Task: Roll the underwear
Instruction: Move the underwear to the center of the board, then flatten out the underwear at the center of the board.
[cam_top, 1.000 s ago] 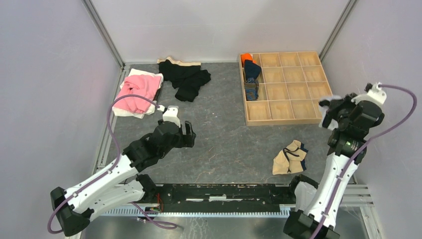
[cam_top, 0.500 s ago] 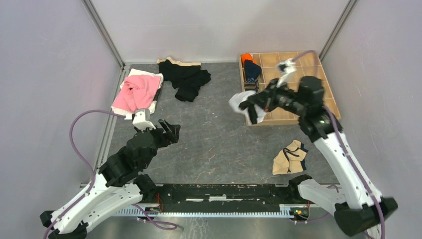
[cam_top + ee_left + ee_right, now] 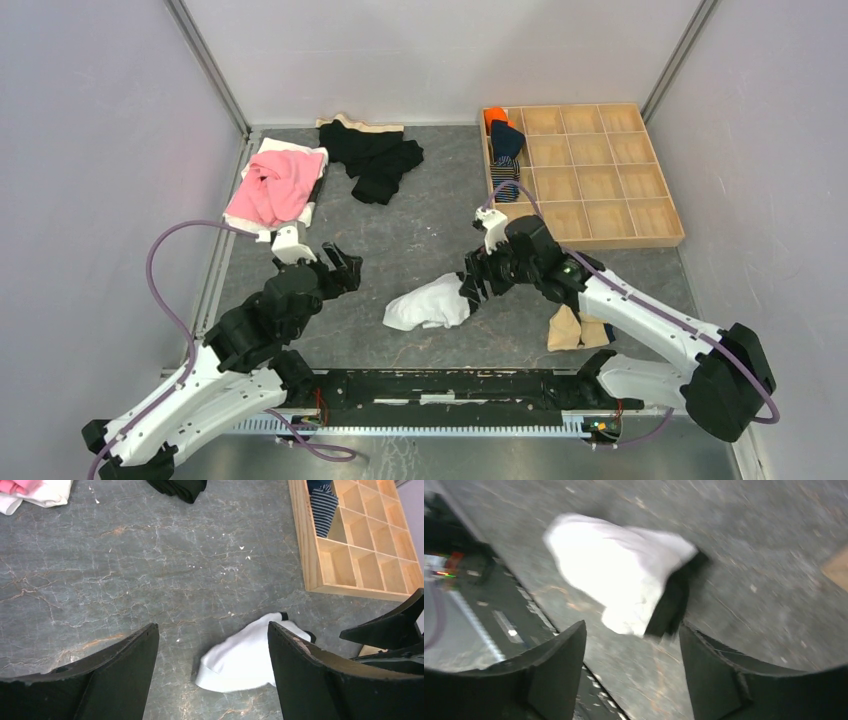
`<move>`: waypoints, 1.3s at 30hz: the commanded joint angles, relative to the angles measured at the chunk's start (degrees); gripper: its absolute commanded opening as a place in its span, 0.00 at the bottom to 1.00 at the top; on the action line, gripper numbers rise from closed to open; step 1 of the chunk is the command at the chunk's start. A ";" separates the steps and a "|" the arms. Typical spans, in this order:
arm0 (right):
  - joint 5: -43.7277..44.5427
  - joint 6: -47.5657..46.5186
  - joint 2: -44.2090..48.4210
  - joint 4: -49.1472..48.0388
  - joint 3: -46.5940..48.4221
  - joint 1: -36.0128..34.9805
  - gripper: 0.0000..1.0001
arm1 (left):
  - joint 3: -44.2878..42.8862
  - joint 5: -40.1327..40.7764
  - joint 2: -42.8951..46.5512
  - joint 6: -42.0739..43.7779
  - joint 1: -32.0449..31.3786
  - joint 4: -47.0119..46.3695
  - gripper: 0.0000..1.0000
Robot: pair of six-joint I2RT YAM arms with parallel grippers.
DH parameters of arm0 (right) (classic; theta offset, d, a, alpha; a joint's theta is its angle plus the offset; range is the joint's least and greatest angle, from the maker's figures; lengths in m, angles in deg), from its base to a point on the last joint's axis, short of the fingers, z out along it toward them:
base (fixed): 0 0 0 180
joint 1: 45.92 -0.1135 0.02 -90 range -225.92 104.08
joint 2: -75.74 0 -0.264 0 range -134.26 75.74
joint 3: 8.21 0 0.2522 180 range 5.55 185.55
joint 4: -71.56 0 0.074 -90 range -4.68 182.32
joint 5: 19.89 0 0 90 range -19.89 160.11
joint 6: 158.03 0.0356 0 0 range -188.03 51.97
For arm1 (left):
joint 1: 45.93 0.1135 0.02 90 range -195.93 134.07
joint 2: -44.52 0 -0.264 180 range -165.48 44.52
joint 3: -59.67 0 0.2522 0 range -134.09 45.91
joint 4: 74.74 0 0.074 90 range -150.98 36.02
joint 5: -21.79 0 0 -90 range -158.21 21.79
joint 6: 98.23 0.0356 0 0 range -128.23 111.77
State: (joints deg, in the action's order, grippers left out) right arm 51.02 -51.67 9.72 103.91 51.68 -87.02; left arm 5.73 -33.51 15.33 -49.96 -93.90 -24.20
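Top external view: my right claw (image 3: 472,288) hangs low over the grey table (image 3: 430,230), right at the edge of the white briefs (image 3: 428,303). They lie crumpled on the table towards its near edge, between my two arms. Whether my fingertips touch the cloth I cannot tell from up here. My left claw (image 3: 345,268) hovers to the left of the briefs, apart from them, with its jaws spread. The striped briefs (image 3: 506,175) sit in the left column of the wooden tray (image 3: 600,243) at the back right. The tan briefs (image 3: 575,330) lie on the table under my right forearm, partly hidden by it. A pink garment (image 3: 275,185) and some black garments (image 3: 378,160) lie at the back left, well apart from both claws.

Left wrist view: my left fingers (image 3: 100,680) stand wide, with bare table and part of the white briefs showing between them. The white briefs lie ahead and to the right, partly behind one finger, with black trim showing at their far edge. The dark tips of my right claw show just beside the cloth.

Right wrist view: the picture is blurred, but my right fingers (image 3: 549,675) plainly stand well apart and hold nothing. The white briefs lie on the table beyond the gap, clear of both fingers, their black trim on the right side.
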 commanded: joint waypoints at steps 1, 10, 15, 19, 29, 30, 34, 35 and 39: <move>14.18 -0.75 3.78 1.34 -5.93 0.10 0.77 | 1.72 0.01 -1.19 -1.95 0.37 -0.82 0.85; 23.65 1.86 8.91 -0.25 -12.39 0.18 0.78 | 8.17 -16.64 -8.81 -0.01 0.20 -11.91 0.82; 10.12 3.54 6.57 -10.55 -17.30 0.17 0.77 | 12.72 -20.19 -10.39 -1.68 -0.53 -16.19 0.82; 7.12 4.40 2.54 -14.56 -19.14 0.15 0.78 | 14.44 -20.40 -8.88 -2.21 -0.57 -16.40 0.82; 1.22 8.42 -4.16 -25.32 -23.20 0.19 0.62 | 14.87 -20.37 -7.99 -2.14 -0.64 -16.03 0.82; 1.18 8.68 -4.61 -25.65 -23.45 0.22 0.60 | 14.89 -20.37 -7.93 -2.12 -0.64 -15.99 0.82; 1.99 9.26 -5.26 -27.75 -24.76 0.16 0.55 | 15.04 -20.20 -7.75 -2.12 -0.63 -15.97 0.83; 2.19 9.34 -5.41 -28.50 -24.98 0.14 0.53 | 15.11 -20.12 -7.62 -2.12 -0.62 -15.88 0.83; 2.80 8.71 -6.39 -30.10 -25.25 0.23 0.46 | 15.25 -19.77 -7.07 -2.21 -0.59 -15.62 0.83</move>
State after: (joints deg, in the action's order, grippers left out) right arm 53.60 -43.19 4.35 78.31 27.20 -86.74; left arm 20.61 -53.38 7.37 -49.99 -94.29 -38.41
